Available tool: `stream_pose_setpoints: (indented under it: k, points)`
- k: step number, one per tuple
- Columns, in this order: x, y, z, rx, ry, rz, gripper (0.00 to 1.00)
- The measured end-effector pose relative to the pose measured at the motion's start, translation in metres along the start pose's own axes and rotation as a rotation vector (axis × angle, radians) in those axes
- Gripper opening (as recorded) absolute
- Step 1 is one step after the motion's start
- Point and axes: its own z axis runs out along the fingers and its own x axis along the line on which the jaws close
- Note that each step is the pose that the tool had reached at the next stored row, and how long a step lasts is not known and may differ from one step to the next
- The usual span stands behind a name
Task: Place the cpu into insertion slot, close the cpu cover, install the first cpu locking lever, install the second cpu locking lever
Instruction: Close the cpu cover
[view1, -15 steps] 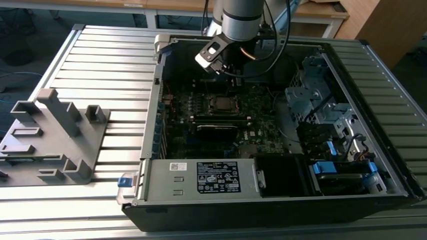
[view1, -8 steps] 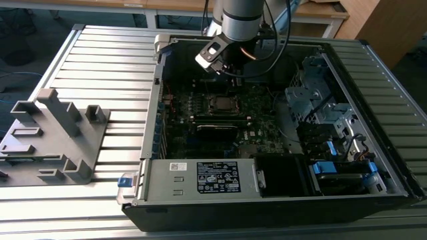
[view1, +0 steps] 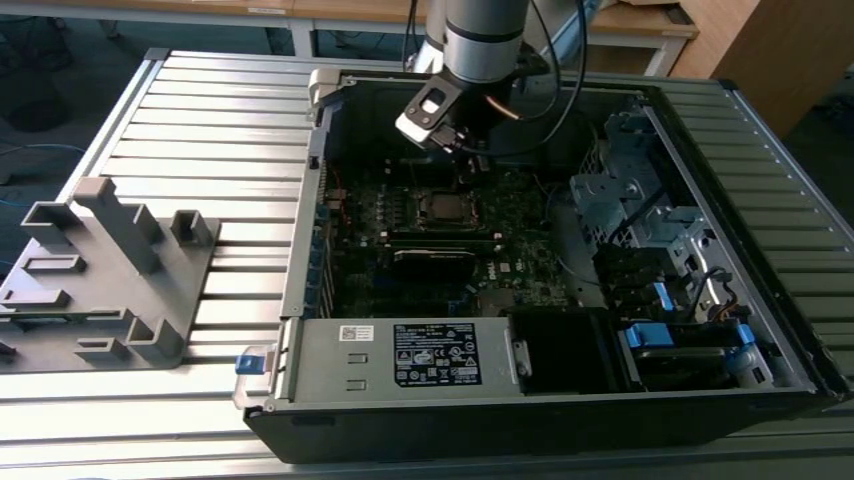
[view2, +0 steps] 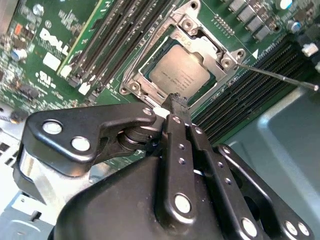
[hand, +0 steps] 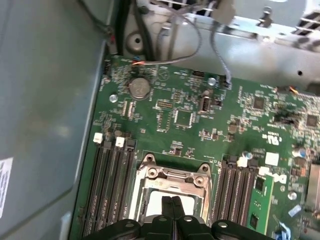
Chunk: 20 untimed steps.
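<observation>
Resting place of the cpu (view2: 179, 75): flat in the insertion slot (view1: 442, 208) on the green motherboard, its dull grey top facing up.
Cpu cover (view2: 210, 47): looks folded down, its silver frame lying around the chip, which shows through the cut-out.
Locking lever (view2: 277, 75): a thin metal rod running out from a corner of the frame across the memory slots (view2: 250, 95). I judge it not yet latched.
Claw (view2: 177, 100): fingers pressed together and pinching nothing, with the tip at the near edge of the cover. Whether it touches cannot be told.
Surroundings: the arm reaches down into the open computer case (view1: 747, 110), which lies on the ribbed table (view1: 200, 110). A grey fixture (view1: 107, 270) stands well apart, on the exterior view's left.
Risk, slipping: the rod is thin and probably springy, so a narrow closed tip could slide off it and strike the memory slots or the board.
Risk, cover: pressing on the frame edge rather than the rod could tilt the frame or load the chip unevenly.
Second wrist view adds: the rod and the chip's whole top.
First wrist view adds: the seam between the closed fingers (hand: 168, 207), and a coin battery (hand: 139, 87) farther up the board.
Exterior view adds: the claw's place within the case.
</observation>
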Motion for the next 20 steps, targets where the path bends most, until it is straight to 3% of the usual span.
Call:
stream_pose_setpoints:
  k: [4, 14, 20]
  points:
    - [0.0, 0.0, 0.0001, -0.0018, 0.0028, -0.07, 0.1]
    - [0.0, 0.0, 0.0001, -0.002, 0.0031, -0.077, 0.1]
    - [0.0, 0.0, 0.0001, -0.0038, 0.0059, -0.149, 0.1]
